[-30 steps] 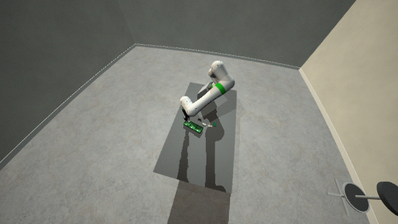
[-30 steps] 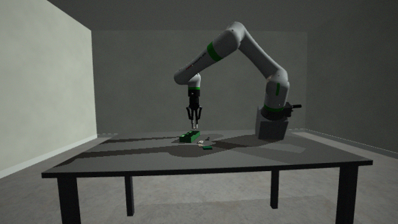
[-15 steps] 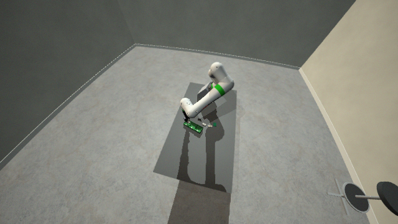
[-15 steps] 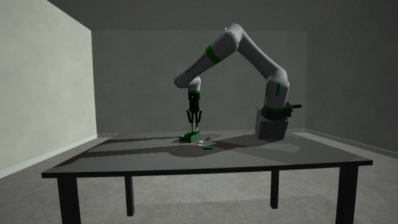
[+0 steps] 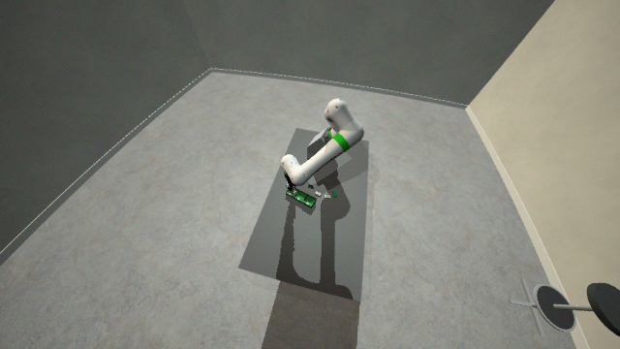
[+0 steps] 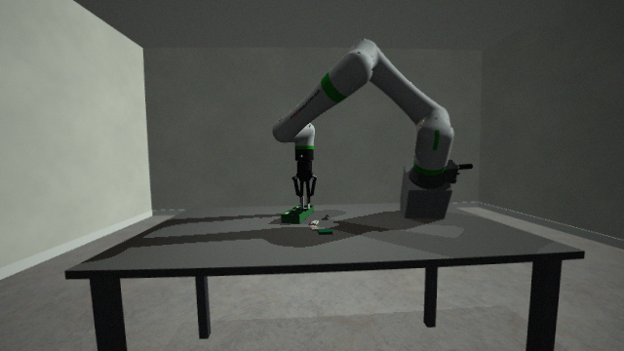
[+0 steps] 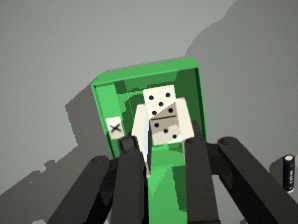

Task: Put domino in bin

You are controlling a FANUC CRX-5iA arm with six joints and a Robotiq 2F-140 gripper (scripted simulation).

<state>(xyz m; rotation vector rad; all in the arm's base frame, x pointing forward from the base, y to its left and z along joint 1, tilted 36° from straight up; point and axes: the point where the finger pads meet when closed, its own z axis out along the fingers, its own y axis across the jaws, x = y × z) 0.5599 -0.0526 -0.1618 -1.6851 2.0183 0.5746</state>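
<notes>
A white robot arm [image 6: 341, 85] with green bands reaches down from its grey pedestal [image 6: 439, 211] at the far side of a dark bench [image 6: 312, 258], its black gripper [image 6: 304, 199] pointing straight down over a row of green bins [image 6: 296, 214]. The gripper is pinching a white domino [image 7: 162, 119] between its two fingers; the tile's black pips face the wrist camera, a dividing line across its middle.

From the wrist, the domino hangs directly over the end compartment of the bin row, the one whose small white label bears an X [image 7: 115, 127] on its left-hand wall. The tile appears inside that compartment's outline, with green floor visible around it; whether its lower end has passed below the rim cannot be told from these pictures. A further compartment of the same green row shows lower in the picture, between the fingers.

From the side, the fingertips stand just above the bin row, which sits flat on the bench. Just beside the row, toward the pedestal, lie a few small loose pieces: pale tiles [image 6: 314, 223] and a small green piece [image 6: 325, 231], too small to make out in detail. A short dark cylinder [image 7: 288, 172] lies on the bench at the right edge of the wrist view.

From overhead, the bench stands in a grey-floored room, with a round-seated stool standing near the cream wall.
</notes>
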